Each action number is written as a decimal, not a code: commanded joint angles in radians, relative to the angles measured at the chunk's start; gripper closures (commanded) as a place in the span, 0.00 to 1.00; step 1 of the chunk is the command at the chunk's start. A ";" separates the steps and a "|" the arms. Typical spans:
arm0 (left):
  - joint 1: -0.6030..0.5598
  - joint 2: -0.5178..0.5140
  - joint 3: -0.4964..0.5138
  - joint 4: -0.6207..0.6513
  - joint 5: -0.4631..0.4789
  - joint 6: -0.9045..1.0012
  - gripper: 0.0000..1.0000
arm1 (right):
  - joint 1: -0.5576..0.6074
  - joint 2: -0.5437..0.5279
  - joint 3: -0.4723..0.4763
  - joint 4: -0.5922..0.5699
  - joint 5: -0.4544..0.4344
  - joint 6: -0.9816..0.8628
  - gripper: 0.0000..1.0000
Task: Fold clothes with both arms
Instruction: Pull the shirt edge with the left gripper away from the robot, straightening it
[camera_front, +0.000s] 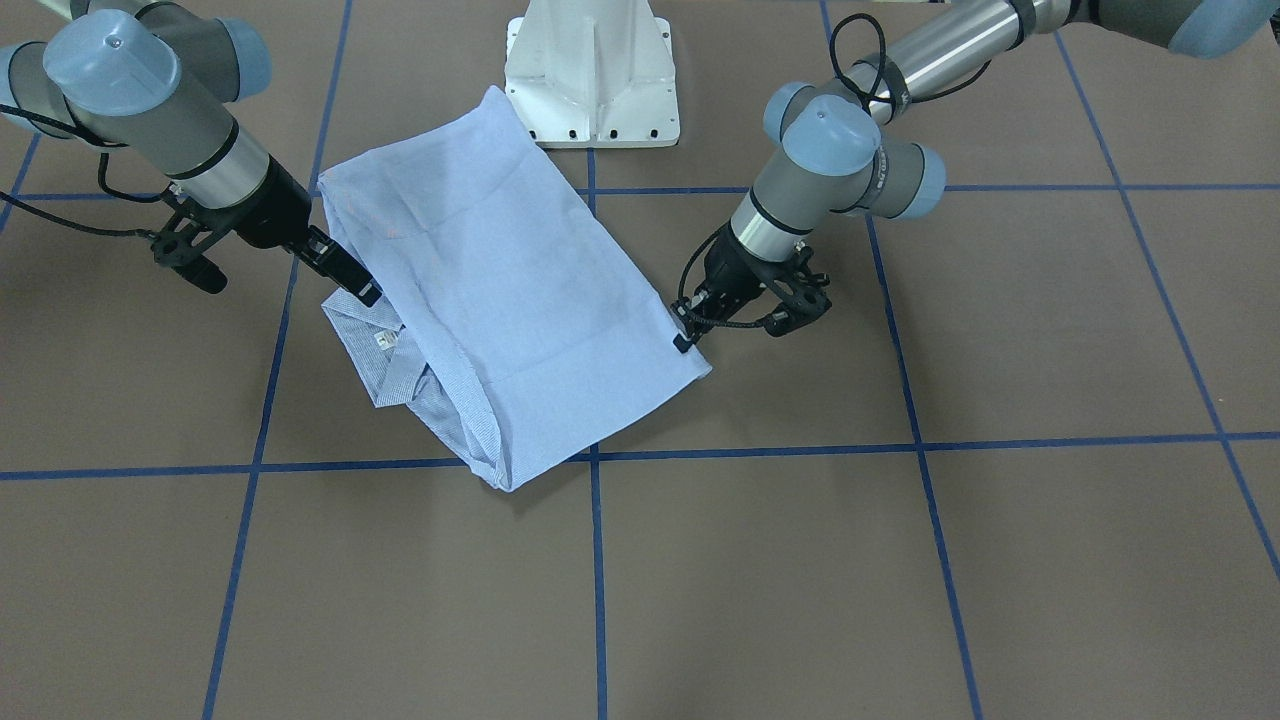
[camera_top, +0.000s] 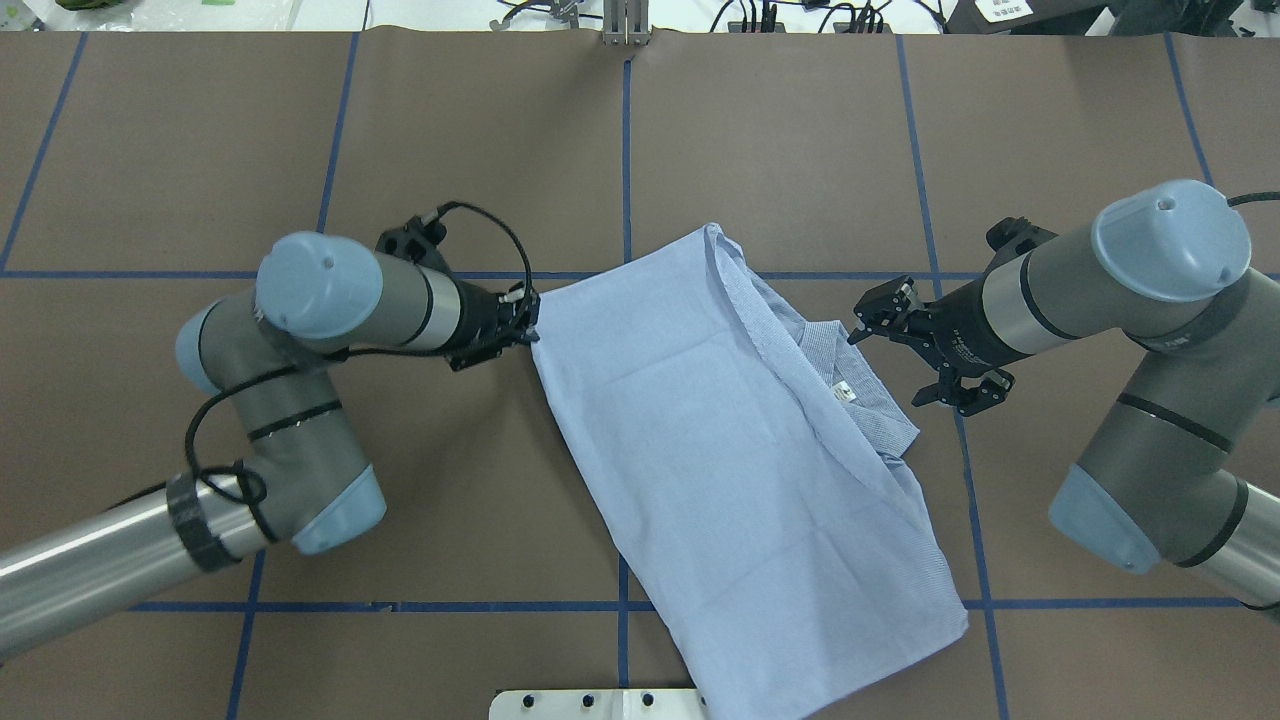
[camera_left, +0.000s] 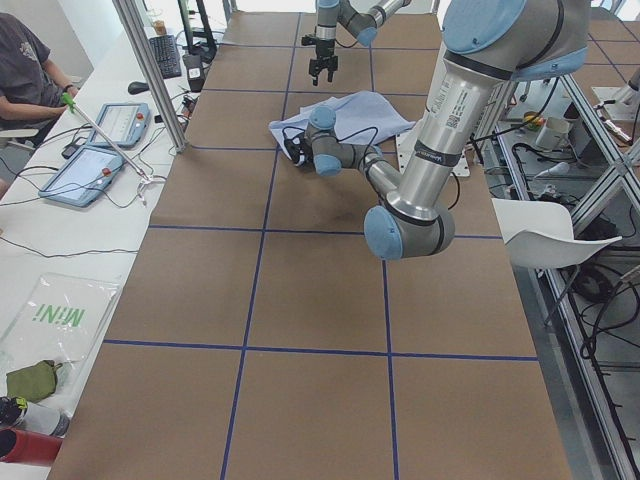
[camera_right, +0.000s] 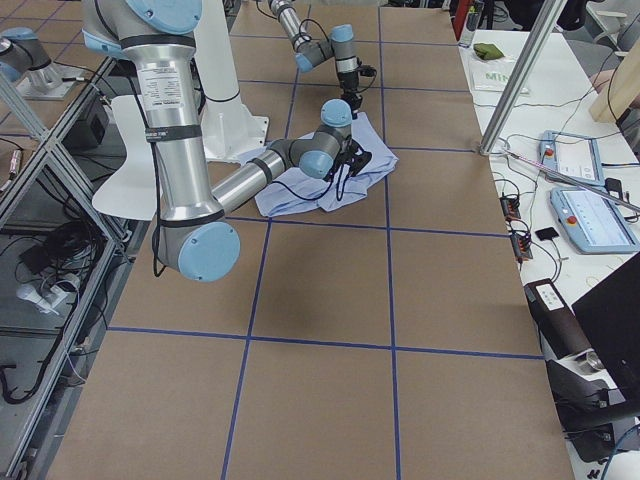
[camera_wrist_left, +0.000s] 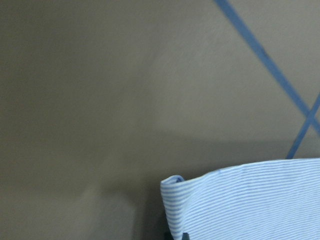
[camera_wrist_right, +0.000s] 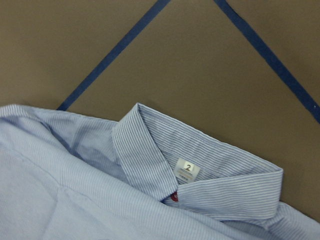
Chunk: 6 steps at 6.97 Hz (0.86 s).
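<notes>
The striped shirt (camera_top: 720, 450) lies folded, slanting across mid-frame on the table (camera_top: 800, 150). The left tool (camera_top: 527, 325) appears to pinch its upper-left edge. The right tool (camera_top: 884, 370) is spread beside the collar (camera_top: 830, 352). The cloth looks light and limp, so corners and hems are best to grip.

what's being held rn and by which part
The left hand pinches the shirt at its side-edge corner; the right hand is open, holding nothing.
</notes>
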 joint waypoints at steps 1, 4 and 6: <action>-0.135 -0.183 0.298 -0.060 0.007 0.177 1.00 | -0.003 0.001 0.002 0.000 0.000 0.002 0.00; -0.192 -0.314 0.568 -0.210 0.007 0.290 0.54 | -0.083 0.052 0.005 0.000 -0.064 0.005 0.00; -0.213 -0.310 0.520 -0.193 -0.016 0.292 0.42 | -0.169 0.075 0.010 -0.003 -0.196 0.006 0.00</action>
